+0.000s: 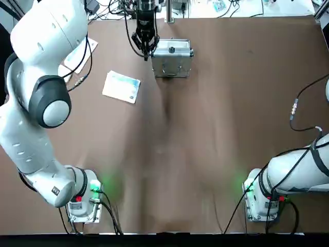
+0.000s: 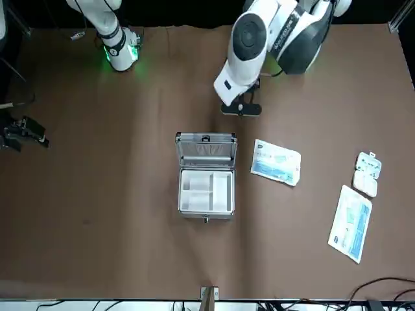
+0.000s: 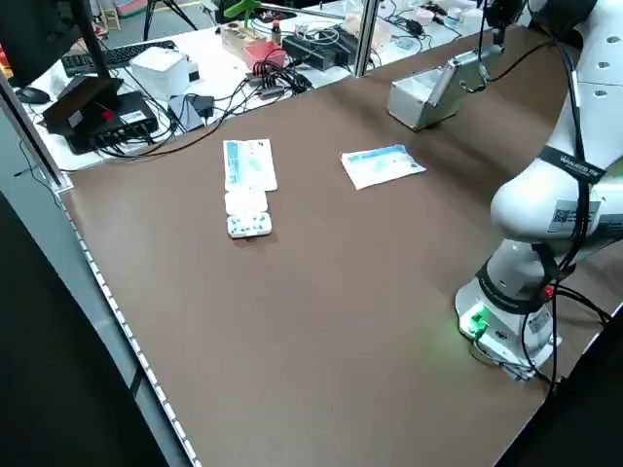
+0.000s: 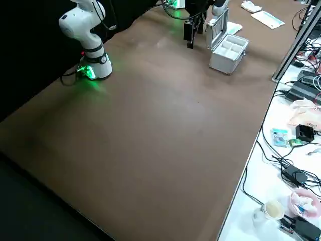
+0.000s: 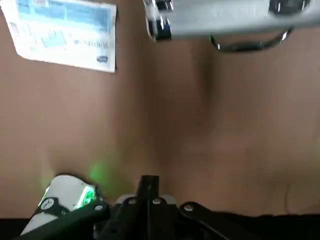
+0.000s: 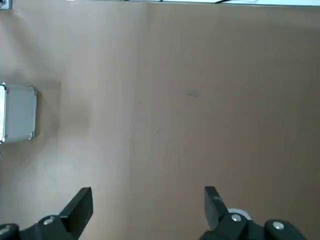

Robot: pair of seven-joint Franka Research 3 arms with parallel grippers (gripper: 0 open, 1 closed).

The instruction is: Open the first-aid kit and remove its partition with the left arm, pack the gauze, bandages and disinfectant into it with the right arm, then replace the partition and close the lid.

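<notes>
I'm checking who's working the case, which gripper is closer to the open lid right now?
Left. The left gripper hangs just beside the raised lid, on its outer side. The right gripper is open, far off near its own side of the table.

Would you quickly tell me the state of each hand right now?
Left hand: shut, holding nothing, beside the open first-aid kit.
Right hand: open and empty, above bare table.

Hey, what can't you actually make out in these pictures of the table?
1. Small white item far from the case: too small in the front view to identify.
2. Inside of the case: left wrist view, hidden behind the raised lid.
3. Right hand: beyond the top view's right edge.
</notes>
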